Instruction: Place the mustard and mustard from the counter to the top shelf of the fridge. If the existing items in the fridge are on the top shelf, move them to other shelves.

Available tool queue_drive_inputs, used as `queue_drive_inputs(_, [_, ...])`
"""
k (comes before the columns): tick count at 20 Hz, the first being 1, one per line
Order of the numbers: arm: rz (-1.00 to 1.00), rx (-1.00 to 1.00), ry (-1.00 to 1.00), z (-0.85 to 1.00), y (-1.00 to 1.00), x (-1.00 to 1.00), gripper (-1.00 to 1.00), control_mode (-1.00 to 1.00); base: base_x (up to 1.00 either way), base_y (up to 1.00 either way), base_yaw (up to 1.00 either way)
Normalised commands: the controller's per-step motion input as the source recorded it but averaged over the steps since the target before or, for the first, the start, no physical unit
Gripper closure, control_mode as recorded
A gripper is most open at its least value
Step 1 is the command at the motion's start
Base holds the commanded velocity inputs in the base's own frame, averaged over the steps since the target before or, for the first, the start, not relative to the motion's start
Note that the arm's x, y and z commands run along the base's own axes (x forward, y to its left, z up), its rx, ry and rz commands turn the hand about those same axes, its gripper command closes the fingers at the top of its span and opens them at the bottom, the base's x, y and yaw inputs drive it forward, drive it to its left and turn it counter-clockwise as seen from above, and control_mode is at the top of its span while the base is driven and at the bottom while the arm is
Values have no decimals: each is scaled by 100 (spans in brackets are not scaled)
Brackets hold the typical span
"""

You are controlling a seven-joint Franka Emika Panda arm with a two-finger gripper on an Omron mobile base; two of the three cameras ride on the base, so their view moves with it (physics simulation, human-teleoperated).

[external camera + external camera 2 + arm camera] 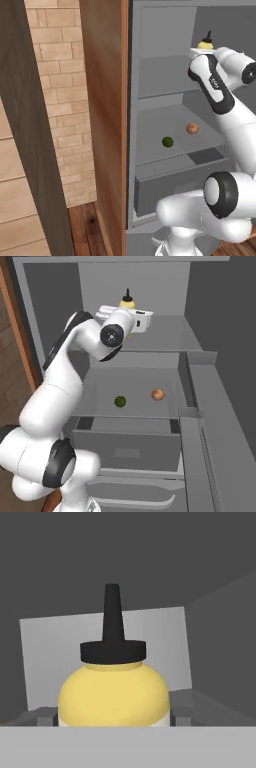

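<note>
Mustard [113, 697] sits upright between the gripper [114, 719] fingers, clasped above the top shelf [165, 336] — next, I judge: lower it, then release.

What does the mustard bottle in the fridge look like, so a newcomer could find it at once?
Look into the open grey fridge and go to its top shelf, at the end of the white arm. There stands a tallish yellow mustard bottle with a whitish label and a pointed black cap, upright. The dark green ball and orange-brown ball lie one shelf lower and are capless.
</note>
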Motion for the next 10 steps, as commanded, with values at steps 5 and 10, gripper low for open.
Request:
queue_drive_inputs(5, [0, -1, 0, -50, -38, 80, 100, -100, 0, 0, 0])
queue_drive_inputs(10, [0, -1, -3, -60, -31, 44, 100, -100, 0, 0, 0])
